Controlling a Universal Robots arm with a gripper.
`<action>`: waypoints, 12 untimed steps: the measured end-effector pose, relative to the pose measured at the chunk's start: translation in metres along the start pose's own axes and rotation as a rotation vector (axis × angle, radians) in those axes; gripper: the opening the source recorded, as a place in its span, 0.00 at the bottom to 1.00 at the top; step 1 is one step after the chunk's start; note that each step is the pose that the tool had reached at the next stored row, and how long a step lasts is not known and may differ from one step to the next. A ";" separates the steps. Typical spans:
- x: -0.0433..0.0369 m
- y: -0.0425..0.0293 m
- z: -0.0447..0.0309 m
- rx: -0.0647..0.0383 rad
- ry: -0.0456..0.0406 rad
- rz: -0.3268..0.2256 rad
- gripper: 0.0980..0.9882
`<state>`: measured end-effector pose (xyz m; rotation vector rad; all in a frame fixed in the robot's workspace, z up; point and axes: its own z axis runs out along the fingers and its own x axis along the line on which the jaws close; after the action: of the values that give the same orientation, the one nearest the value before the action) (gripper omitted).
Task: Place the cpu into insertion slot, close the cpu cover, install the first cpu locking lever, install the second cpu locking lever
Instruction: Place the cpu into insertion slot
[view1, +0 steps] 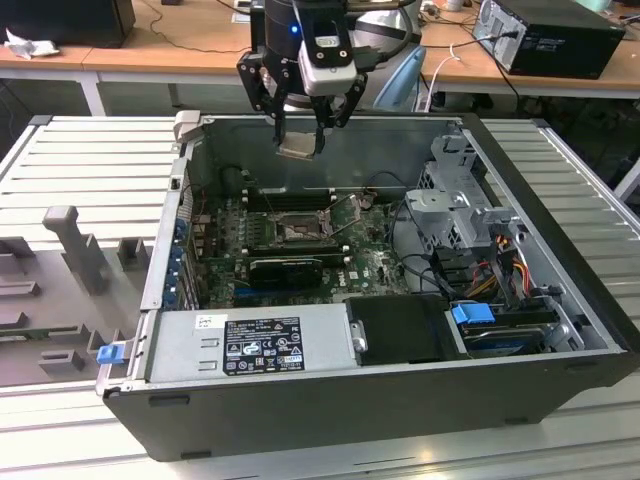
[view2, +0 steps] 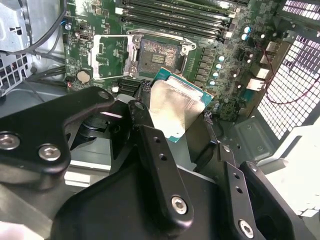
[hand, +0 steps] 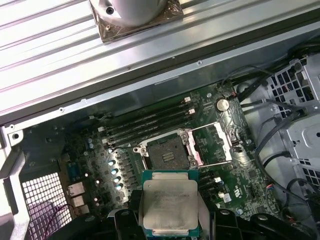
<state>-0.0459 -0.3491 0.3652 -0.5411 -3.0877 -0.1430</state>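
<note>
Caught in the upper middle of the exterior view: gripper (view1: 299, 138) closed partway, clamped on the cpu (view1: 298, 146) by two opposite edges, with the chip tilted. Hanging well above the open computer case (view1: 400, 400), clear of the green motherboard (view1: 370, 265). Lower down, near frame centre: insertion slot (view1: 297, 232), its pin field exposed and unfilled in both wrist views. Lying just beside the socket: cpu cover (hand: 215, 142), flipped open. In the first wrist view, silver chip top pinched between black fingers (hand: 133, 210), nearer the camera than the socket.
</note>
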 end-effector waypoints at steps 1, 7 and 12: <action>0.0000 0.0000 0.0000 0.000 -0.0003 0.004 0.48; 0.0000 0.0000 0.0000 0.000 -0.0021 0.024 0.48; 0.0000 0.0000 0.0000 -0.001 -0.0045 0.051 0.48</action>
<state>-0.0459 -0.3491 0.3652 -0.6197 -3.0752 -0.1432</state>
